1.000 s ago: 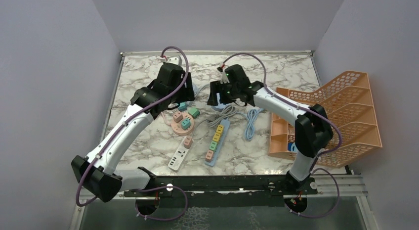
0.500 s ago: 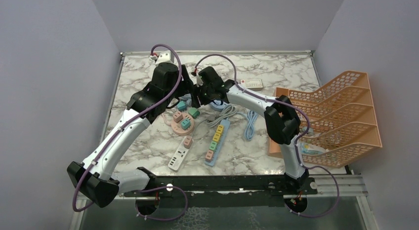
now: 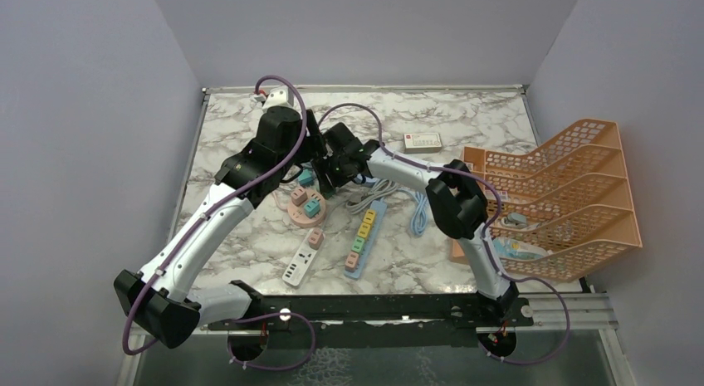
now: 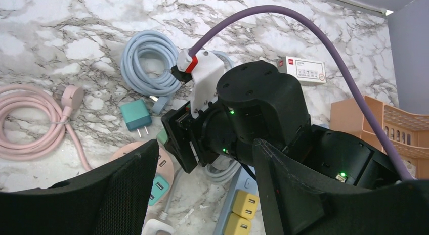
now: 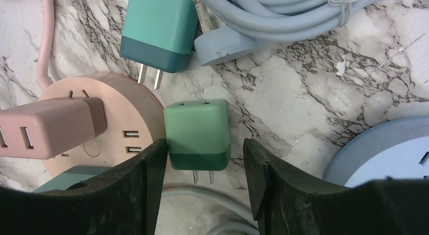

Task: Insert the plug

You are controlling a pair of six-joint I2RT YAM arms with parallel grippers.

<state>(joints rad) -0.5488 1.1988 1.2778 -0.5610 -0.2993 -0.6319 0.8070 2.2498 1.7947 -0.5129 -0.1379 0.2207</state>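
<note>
A green two-prong plug (image 5: pixel 197 136) lies on the marble beside the pink round socket hub (image 5: pixel 126 98), its prongs pointing toward the camera. My right gripper (image 5: pixel 203 159) is open and straddles it. The left finger (image 5: pixel 146 179) touches the plug's side, while the right finger (image 5: pixel 263 179) stands a little apart from it. In the top view the right gripper (image 3: pixel 325 174) hides the plug. My left gripper (image 4: pixel 205 154) is open and holds nothing. It hovers just above the right wrist (image 4: pixel 253 113), next to it in the top view (image 3: pixel 305 149).
A teal plug (image 5: pixel 159 30) and a blue plug with coiled cable (image 5: pixel 222 48) lie just beyond. A pink plug (image 5: pixel 45 129) sits in the hub. A blue strip (image 3: pixel 365 236), a white strip (image 3: pixel 300 266), a small white box (image 3: pixel 423 141) and an orange rack (image 3: pixel 564 195) lie around.
The right arm has swung left from the back middle to the green plug, and its jaws have narrowed around it. The left arm has shifted slightly, its gripper still open.
</note>
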